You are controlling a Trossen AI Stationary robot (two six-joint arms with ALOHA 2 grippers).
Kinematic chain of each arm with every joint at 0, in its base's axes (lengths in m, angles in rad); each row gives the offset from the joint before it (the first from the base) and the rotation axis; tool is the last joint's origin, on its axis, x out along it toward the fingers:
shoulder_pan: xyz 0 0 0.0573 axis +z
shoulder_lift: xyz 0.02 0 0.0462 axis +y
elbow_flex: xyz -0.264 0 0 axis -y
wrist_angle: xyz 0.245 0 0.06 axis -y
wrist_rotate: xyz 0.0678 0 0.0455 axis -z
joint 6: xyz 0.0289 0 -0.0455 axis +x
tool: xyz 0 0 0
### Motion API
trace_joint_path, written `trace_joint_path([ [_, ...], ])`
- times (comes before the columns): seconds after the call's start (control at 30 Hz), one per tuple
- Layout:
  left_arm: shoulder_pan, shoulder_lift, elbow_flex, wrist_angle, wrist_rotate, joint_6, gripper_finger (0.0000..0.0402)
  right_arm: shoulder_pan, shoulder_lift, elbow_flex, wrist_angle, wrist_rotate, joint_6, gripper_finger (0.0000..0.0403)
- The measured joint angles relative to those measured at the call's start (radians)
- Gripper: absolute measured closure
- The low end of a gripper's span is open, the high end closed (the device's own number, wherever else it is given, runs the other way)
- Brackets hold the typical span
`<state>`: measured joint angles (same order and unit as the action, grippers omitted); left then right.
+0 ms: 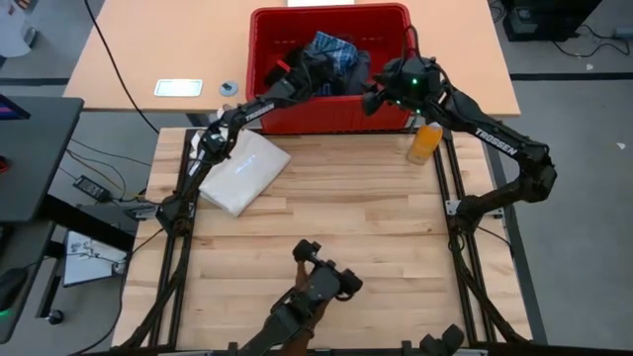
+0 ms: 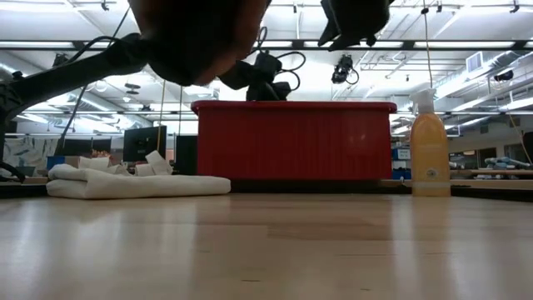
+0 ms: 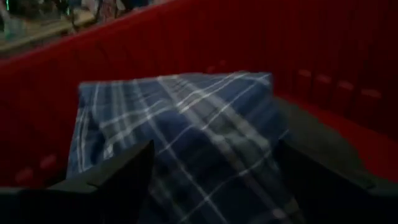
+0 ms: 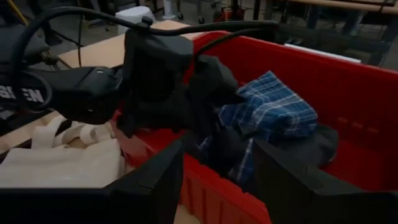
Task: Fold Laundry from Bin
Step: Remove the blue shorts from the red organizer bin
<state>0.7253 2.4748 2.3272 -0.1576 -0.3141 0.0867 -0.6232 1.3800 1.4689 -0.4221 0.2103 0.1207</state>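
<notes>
Task barely begun: left gripper (image 3: pixel 211 180), jaws spread, empty, above blue-and-white plaid shirt (image 3: pixel 186 130) in large red plastic bin (image 1: pixel 331 111). Right gripper (image 4: pixel 217 174) part-open, empty, at near rim. Nothing folded.

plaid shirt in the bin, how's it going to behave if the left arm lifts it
The plaid shirt lies draped in soft folds, so it will probably hang limp and stretch out rather than hold shape. It rests on darker garments in the red bin, so a neighbour might drag along. It looks thin, likely light.
</notes>
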Motion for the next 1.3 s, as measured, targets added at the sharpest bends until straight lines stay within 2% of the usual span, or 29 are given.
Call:
trace_joint_path([
  [0.1,0.022,0.001,-0.001,-0.036,0.007,-0.091,0.0061,0.013,0.0,0.0,0.0,0.033,-0.009,0.0206],
  [0.23,0.046,0.01,-0.001,-0.081,0.019,-0.079,0.0084,0.015,0.0,0.0,0.0,0.044,-0.018,0.0206],
  [0.33,0.066,0.021,-0.003,-0.111,0.072,-0.07,0.0119,0.015,0.0,0.0,0.001,0.064,-0.019,0.0206],
  [0.4,0.079,0.042,-0.012,-0.184,0.116,-0.083,0.016,0.01,0.0,0.0,0.002,0.076,-0.019,0.0206],
  [0.57,0.11,0.042,-0.007,-0.223,0.256,-0.088,0.033,0.006,0.0,0.0,0.004,0.085,-0.019,0.0206],
  [0.63,0.122,0.044,-0.008,-0.24,0.308,-0.121,0.0375,0.006,0.0,0.0,0.01,0.085,-0.02,0.0206],
  [0.77,0.138,0.034,-0.009,-0.216,0.362,-0.168,0.0372,0.006,0.0,0.0,0.021,0.101,-0.034,0.0206],
  [1.3,0.14,-0.176,-0.008,-0.082,0.364,-0.095,0.0376,-0.017,-0.008,-0.001,0.038,0.169,-0.089,0.0206],
])
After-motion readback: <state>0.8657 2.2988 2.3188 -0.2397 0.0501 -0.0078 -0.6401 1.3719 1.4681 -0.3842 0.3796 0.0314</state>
